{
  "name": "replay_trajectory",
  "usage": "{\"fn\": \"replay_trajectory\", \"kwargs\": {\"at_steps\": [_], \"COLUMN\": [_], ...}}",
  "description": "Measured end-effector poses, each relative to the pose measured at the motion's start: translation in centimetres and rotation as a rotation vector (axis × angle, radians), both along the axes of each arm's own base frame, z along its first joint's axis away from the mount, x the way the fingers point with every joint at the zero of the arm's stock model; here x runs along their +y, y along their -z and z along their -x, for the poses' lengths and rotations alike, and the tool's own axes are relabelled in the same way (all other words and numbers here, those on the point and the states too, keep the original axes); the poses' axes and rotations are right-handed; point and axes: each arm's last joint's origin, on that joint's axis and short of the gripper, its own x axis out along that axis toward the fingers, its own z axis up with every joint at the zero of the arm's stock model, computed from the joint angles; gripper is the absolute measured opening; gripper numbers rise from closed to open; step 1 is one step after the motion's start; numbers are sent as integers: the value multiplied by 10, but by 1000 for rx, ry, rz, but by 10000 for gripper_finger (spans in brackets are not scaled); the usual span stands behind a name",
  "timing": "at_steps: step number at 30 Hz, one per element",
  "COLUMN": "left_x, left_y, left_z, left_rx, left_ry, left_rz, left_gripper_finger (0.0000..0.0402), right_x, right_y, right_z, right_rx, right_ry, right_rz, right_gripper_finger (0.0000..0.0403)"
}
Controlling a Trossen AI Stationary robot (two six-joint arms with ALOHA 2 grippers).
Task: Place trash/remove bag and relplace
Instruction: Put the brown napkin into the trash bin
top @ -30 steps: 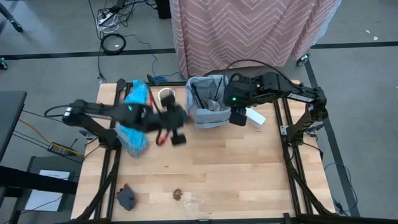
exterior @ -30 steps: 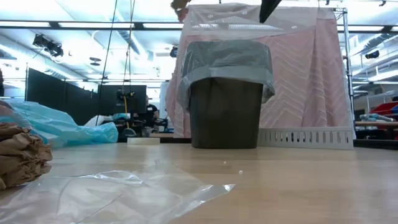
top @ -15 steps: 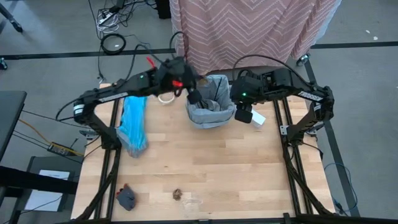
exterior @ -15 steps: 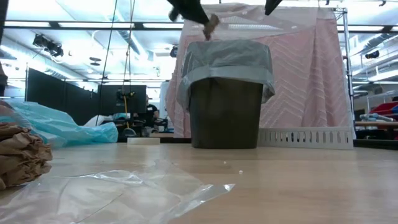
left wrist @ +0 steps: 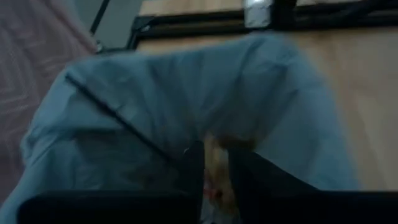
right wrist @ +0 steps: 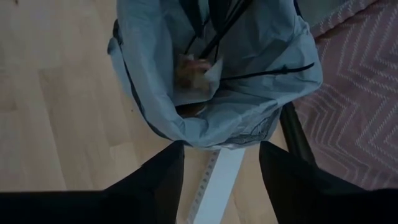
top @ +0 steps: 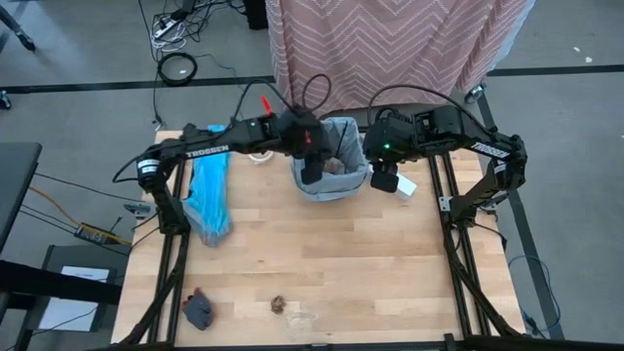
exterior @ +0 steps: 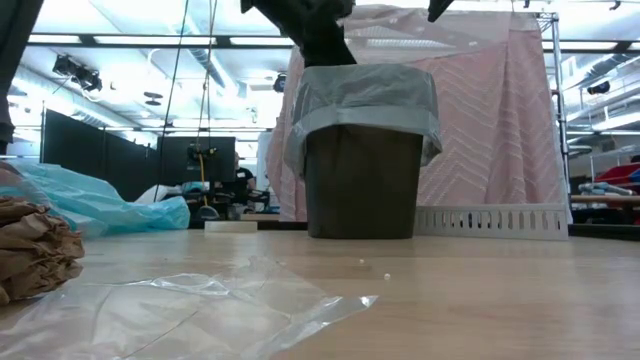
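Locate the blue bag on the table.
In the high view the blue bag lies along the table's left side, left of the grey-lined bin and below the left arm. In the low view it shows at the far left.

My crinkly light grey plastic bag [top: 331, 175] lines the dark bin, its edge folded over the rim. Inside it lie thin dark sticks [right wrist: 227, 25] and a crumpled brown paper wad [right wrist: 189, 68].
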Motion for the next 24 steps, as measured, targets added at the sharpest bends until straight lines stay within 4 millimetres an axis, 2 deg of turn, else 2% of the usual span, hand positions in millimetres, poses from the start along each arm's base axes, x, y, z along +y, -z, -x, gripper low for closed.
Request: {"fn": "replay_trajectory", "kwargs": {"at_steps": [3,5,9,13,17,20,24], "left_x": [-2,-6,-31,-79,-139,-186,-239], "left_y": [-8,-21,-54,-77,-88,-81,-53], "left_z": [3,6,26,53,82,97,121], "left_rx": [3,20,146,301,379,414,469], "left_ry": [45,22,108,261,371,385,389], "left_rz": [24,71,181,275,337,313,200], "left_gripper_finger": [112,126,134,126,118,117,117], "right_x": [0,0,0,0,0,0,1], "right_y": [0,0,0,0,0,0,0], "right_z": [0,0,0,0,0,0,0], "right_rx": [1,1,4,4,-1,-9,-10], "right_ry": [-2,-3,-9,-8,1,15,10], "right_rz": [0,1,4,4,-6,-22,-37], "right_gripper_finger": [208,216,227,233,233,232,233]}}
